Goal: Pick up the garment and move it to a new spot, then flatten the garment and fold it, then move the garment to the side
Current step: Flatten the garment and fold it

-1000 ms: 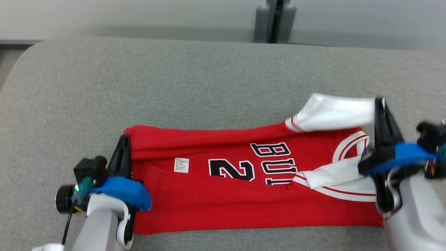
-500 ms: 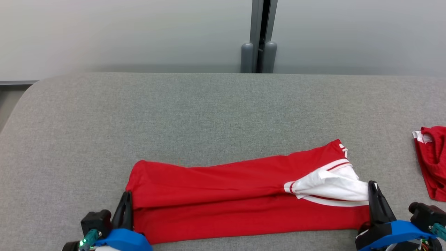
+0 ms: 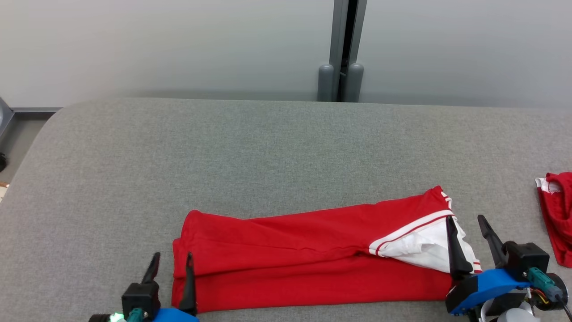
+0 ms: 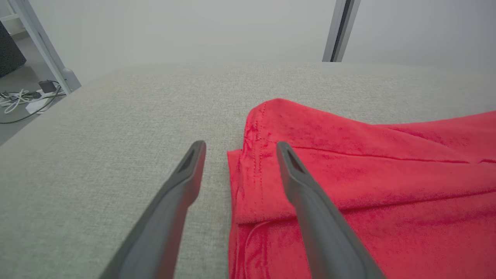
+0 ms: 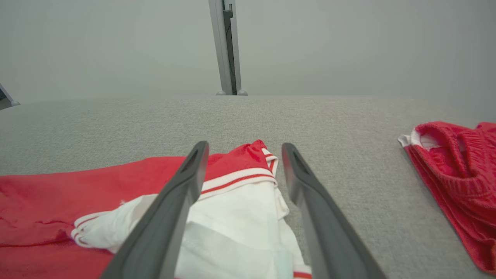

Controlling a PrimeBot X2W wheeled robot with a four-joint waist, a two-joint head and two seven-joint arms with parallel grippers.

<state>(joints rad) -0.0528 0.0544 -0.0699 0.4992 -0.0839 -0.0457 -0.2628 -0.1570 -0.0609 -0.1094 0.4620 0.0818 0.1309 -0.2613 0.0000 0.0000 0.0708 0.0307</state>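
Garment (image 3: 290, 250) edge at left pincer (image 3: 173, 256)

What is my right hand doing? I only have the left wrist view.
Observer: The right hand is open at the jersey's right end, holding nothing.
Operator: Is the fold tidy over there?
Observer: Not quite; white fabric spills out of the red fold.
Operator: Anything else on the surface?
Observer: A second red garment lies apart, farther right on the grey surface.
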